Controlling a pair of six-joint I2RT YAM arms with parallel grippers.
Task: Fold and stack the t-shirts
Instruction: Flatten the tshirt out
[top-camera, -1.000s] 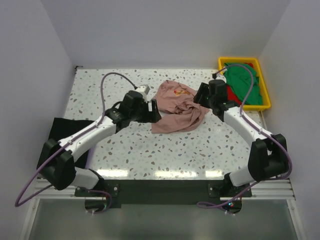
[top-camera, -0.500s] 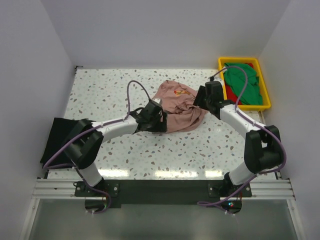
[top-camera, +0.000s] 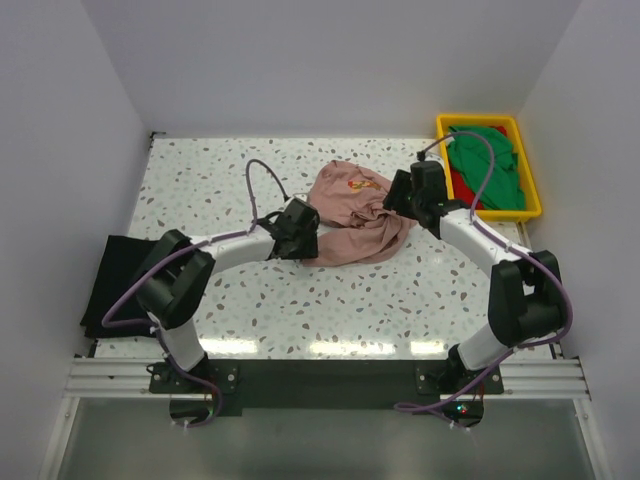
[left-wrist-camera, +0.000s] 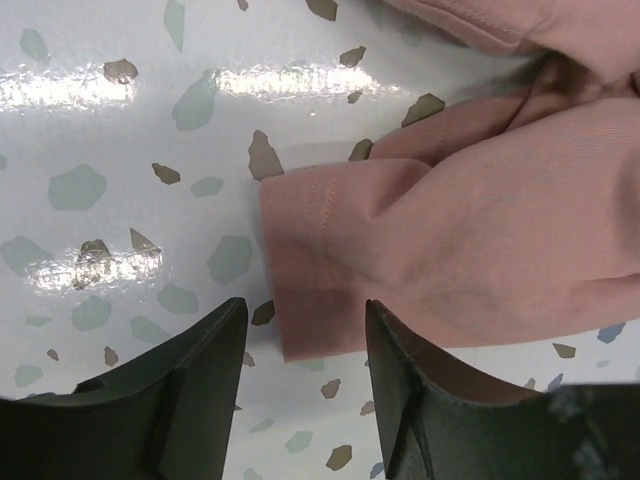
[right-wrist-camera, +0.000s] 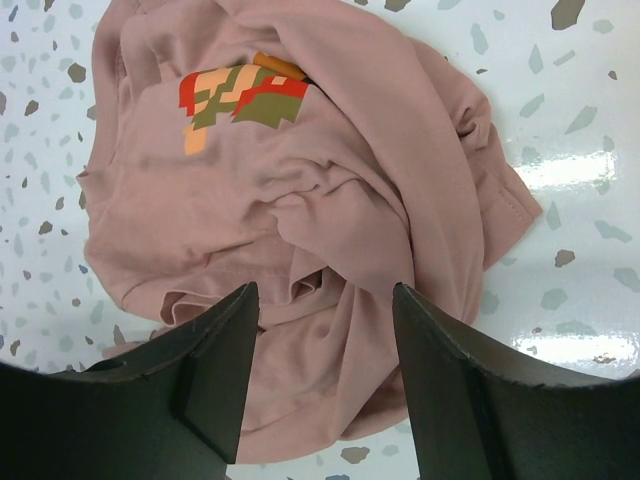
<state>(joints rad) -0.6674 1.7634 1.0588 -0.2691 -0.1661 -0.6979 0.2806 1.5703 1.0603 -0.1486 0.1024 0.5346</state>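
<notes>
Your left arm (top-camera: 230, 245) stretches low across the desk (top-camera: 300, 300) to the crumpled pink t-shirt (top-camera: 350, 215) at far centre. The left gripper (left-wrist-camera: 305, 310) stands partly open, straddling a hemmed edge on the shirt's left side without pinching it. Your right arm (top-camera: 480, 240) bends in from the right. The right gripper (right-wrist-camera: 325, 295) hangs wide above the shirt, holding nothing.

Speckled table (top-camera: 200, 180) bears a crumpled pink t-shirt (top-camera: 350, 215), a yellow tray (top-camera: 441, 126) far right, a black t-shirt (top-camera: 115, 268) at left
</notes>
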